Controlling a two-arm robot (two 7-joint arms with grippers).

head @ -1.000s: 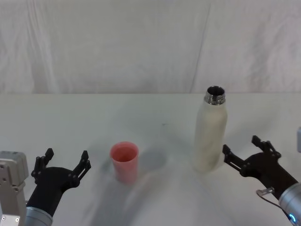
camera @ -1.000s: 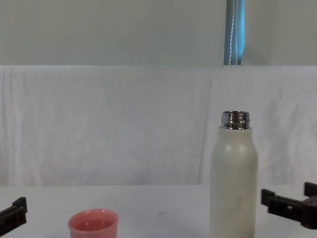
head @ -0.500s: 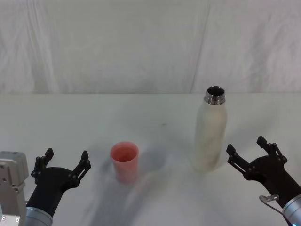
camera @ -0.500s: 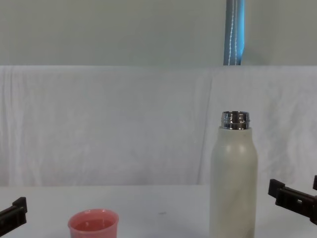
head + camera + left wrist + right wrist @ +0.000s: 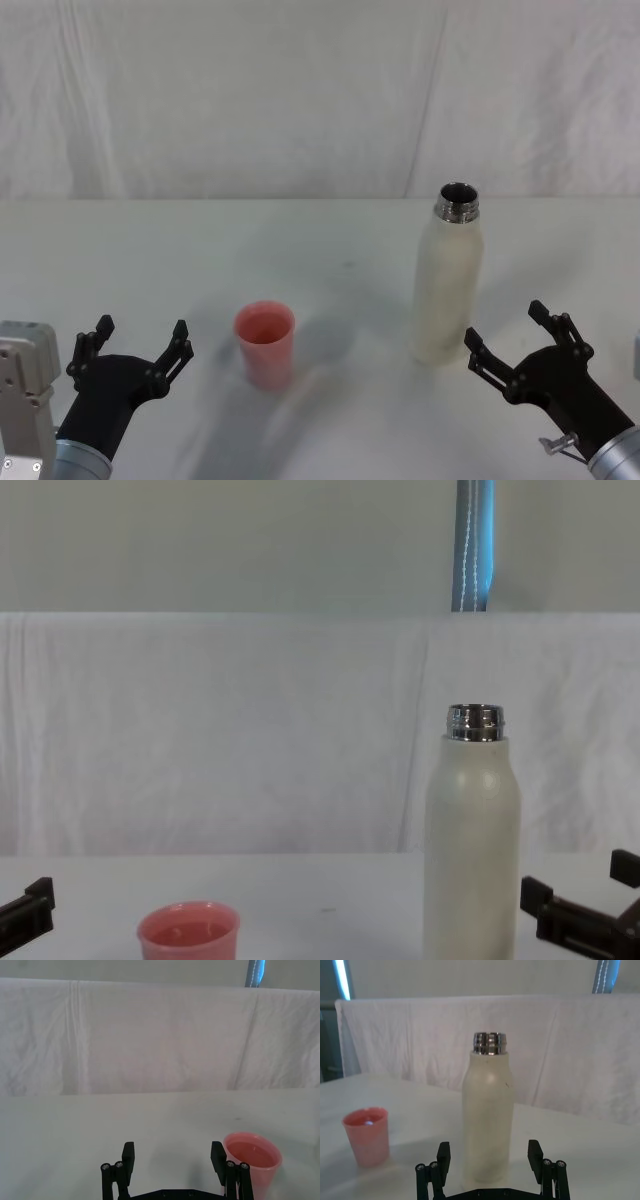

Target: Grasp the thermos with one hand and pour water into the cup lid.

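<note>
Right claw [image 5: 517,344] spread wide, now nearer the thermos [image 5: 447,275] than half a second ago.

Standing upright on the white counter [image 5: 330,250], uncapped, steel neck on top, well right of the pink cup lid [image 5: 265,343]. Facing the bottle's lower body from the robot's side, fingers [image 5: 443,1155] apart and not yet touching it; shifted left and slightly back from its earlier spot. Left claw [image 5: 135,345] parked low beside the cup lid, fingers parted, unchanged. Bottle and cup lid unmoved.
</note>
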